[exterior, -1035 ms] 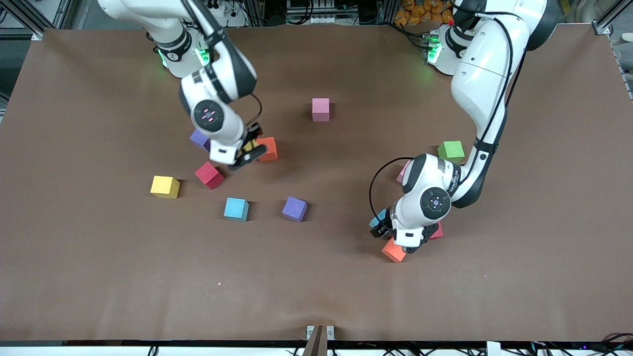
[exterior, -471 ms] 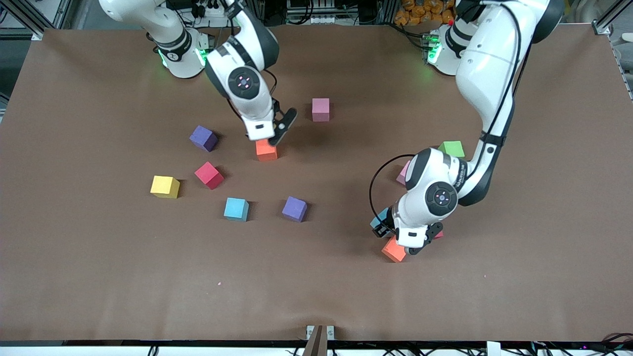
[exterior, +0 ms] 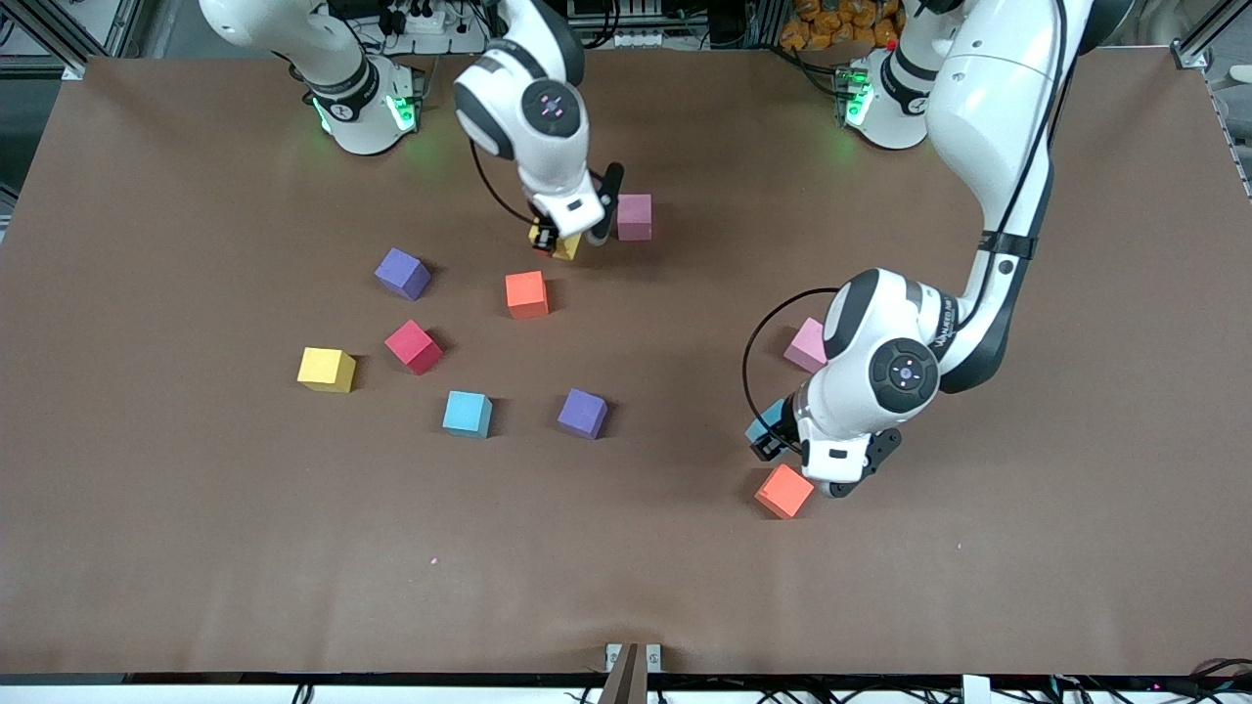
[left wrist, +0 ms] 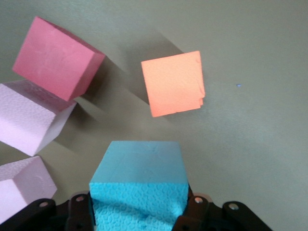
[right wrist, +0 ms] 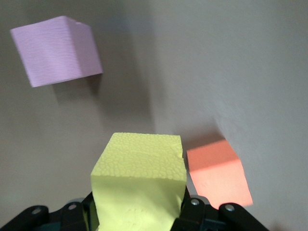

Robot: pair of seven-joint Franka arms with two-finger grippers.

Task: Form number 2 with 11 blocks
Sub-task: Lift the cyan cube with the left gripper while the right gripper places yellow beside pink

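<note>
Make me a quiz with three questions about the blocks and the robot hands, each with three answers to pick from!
1. How many purple cubes lie on the table?
A one
B two
C four

2. The right gripper, over the table with a yellow cube, is closest to which?
A red cube
B purple cube
C pink cube

3. The left gripper, beside an orange cube, is:
A shut on a blue cube
B open and empty
C shut on a red cube

Answers:
1 B, one lies nearer the front camera than the other.
2 C, the pink cube sits just beside it.
3 A, its fingers clamp the blue cube.
</note>
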